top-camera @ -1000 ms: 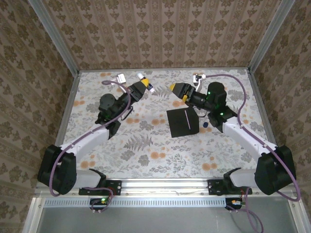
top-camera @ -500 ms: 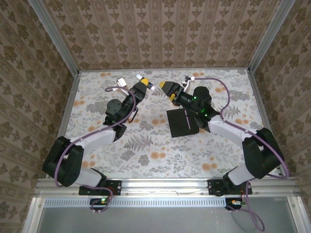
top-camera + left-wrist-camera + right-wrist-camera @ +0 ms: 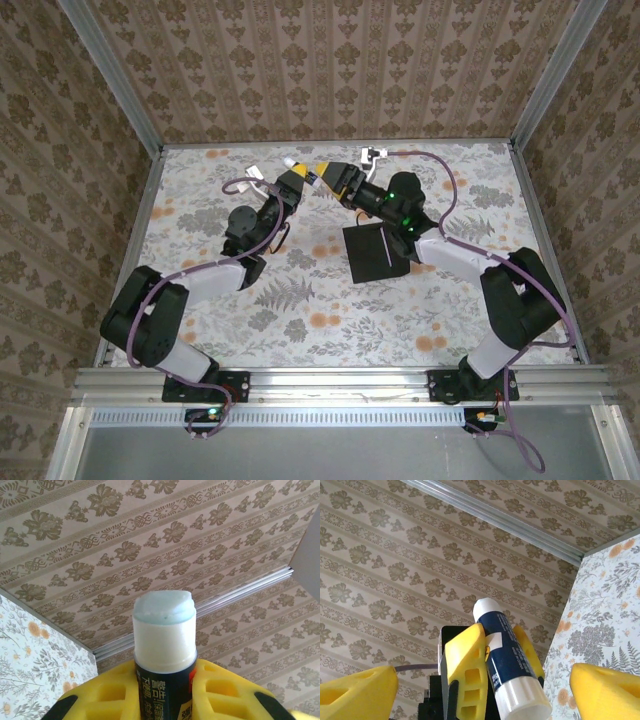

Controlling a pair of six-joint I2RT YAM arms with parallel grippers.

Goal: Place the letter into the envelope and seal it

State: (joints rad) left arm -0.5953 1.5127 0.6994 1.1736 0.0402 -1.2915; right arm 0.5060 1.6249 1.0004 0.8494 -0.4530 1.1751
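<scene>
A white-and-blue glue stick is clamped between my left gripper's yellow fingers and held up above the far middle of the table. Its wide white end points at my right gripper. That gripper is open, with the stick's end lying between its spread fingertips and nothing touching them. From above, my left gripper and my right gripper nearly meet tip to tip. The black envelope lies flat on the table below the right arm. The letter is out of view.
The floral table top is walled by patterned panels on three sides, with metal posts at the back corners. Purple cables loop over both arms. A small white bracket sits on the left arm's wrist.
My right arm has swung left across the table until its open jaws face the glue stick's end. The left arm has shifted slightly right, still holding the stick.
</scene>
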